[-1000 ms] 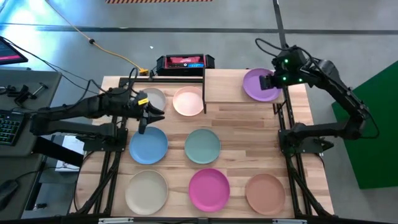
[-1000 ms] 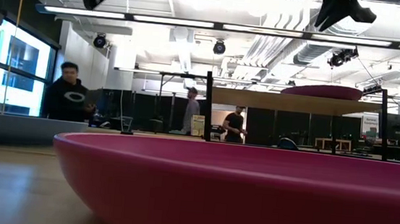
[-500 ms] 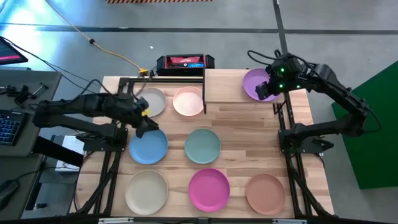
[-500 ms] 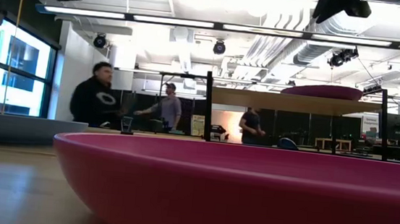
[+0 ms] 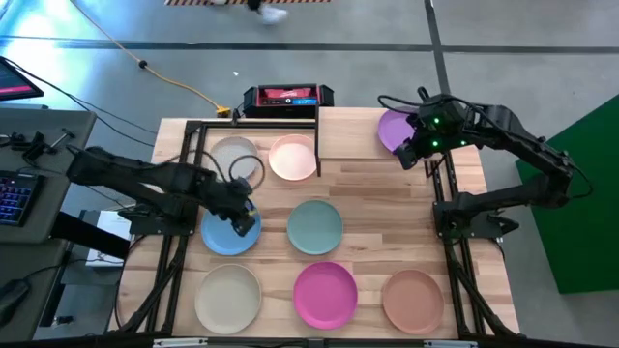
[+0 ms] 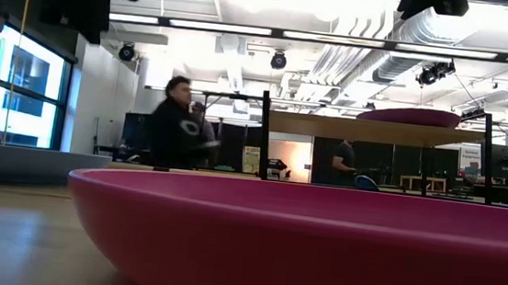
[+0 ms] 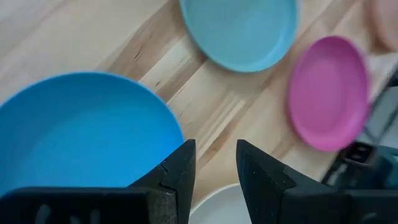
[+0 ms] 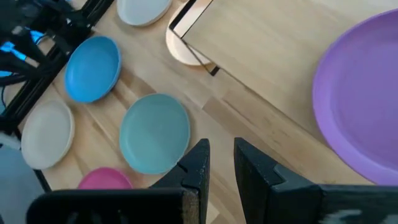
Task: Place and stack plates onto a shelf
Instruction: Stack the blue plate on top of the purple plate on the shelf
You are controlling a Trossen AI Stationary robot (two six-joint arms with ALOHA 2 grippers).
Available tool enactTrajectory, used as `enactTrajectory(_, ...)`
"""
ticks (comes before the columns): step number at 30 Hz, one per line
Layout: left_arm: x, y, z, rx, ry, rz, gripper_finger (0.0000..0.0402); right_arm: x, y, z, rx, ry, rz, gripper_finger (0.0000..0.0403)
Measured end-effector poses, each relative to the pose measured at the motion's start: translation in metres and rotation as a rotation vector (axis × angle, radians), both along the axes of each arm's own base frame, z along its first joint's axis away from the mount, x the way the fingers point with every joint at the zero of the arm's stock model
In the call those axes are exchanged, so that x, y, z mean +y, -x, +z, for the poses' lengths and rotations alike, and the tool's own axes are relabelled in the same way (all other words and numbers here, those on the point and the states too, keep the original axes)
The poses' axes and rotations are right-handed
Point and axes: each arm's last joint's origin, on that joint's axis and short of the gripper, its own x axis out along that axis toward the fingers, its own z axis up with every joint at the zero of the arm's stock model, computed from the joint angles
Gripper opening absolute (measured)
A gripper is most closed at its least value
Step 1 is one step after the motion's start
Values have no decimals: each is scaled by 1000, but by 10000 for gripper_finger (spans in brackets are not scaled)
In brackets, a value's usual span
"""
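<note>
Eight plates are showing from above; the purple plate [image 5: 395, 130] is lying on the shelf [image 5: 353, 133] at the far side of the table [image 5: 377, 201], toward the shelf's right end, and seven others are lying on the tabletop; the grey-white plate [image 5: 234, 157] and the pale pink plate [image 5: 292, 158] are sitting in the far row, the pink one partly tucked under the shelf's left edge; the blue plate [image 5: 232, 230] and the teal plate [image 5: 315, 225] are sitting in the middle row; the cream plate [image 5: 228, 296], the magenta plate [image 5: 325, 294] and the tan-brown plate [image 5: 413, 299] are sitting along the near edge. The left gripper [image 5: 241, 213] is hanging over the far right rim of the blue plate, its fingers [image 7: 177, 180] parted by a narrow gap with nothing between them, one tip showing above the plate's edge and the other over bare wood. The right gripper [image 5: 408, 152] is hovering just beside the purple plate's near left rim, over the shelf's near edge, its fingers [image 8: 194, 167] standing slightly apart and gripping nothing. People are standing in the room beyond the table, one in a dark top [image 6: 177, 136].
</note>
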Motion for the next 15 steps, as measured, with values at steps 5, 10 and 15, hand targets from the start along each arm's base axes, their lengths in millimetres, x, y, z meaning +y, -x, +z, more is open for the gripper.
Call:
enactTrajectory(5, -12, -18, -23, 110, -29, -3, 104, 6, -2, 0, 4, 13, 53, 53)
enactTrajectory(10, -20, -30, -42, 190, -56, 30, 104, 11, -4, 0, 4, 18, 89, 53)
enactTrajectory(15, -27, -39, -59, 257, -74, 47, 104, 15, -5, 0, 5, 18, 115, 53)
